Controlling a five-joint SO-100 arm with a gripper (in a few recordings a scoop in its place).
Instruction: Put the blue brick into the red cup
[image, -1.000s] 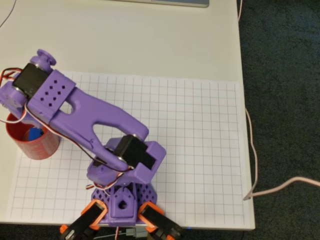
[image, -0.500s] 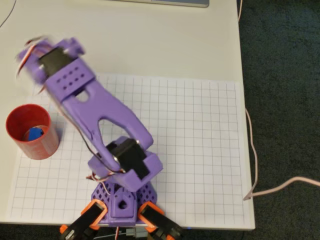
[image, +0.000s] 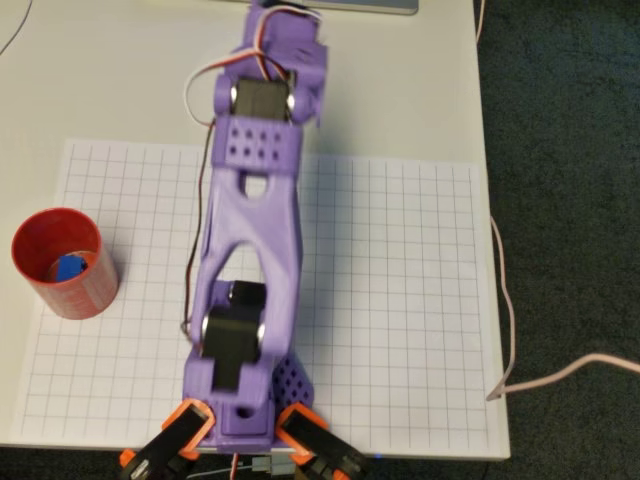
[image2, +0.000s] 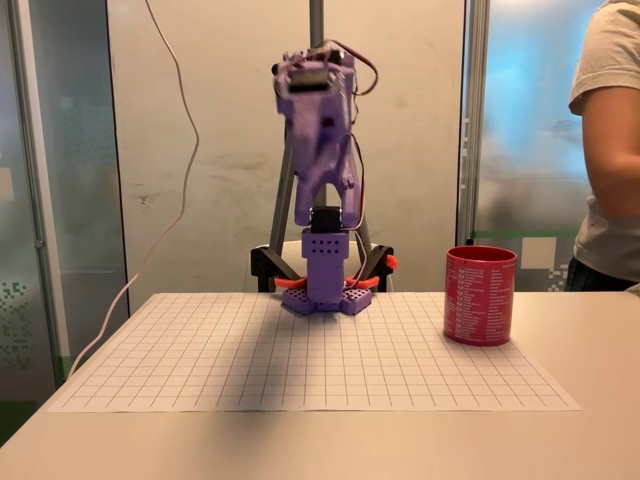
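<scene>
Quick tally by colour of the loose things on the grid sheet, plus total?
Red: 1, the cup, standing at the sheet's left edge in the overhead view.
Blue: 1, the brick, lying inside the cup.
Total: 2.

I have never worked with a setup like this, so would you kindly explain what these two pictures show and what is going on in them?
The purple machine is a small robot arm clamped to a table's edge. One picture looks straight down from above; the other comes from a camera standing at table height, facing the arm. A gridded paper sheet covers the table. On it stands a red cup, and the overhead view shows a blue brick lying inside it. The arm is raised and stretched away from the cup. Its hand sits at the far end; whether it is open or shut cannot be told. A person stands beside the table.
</scene>
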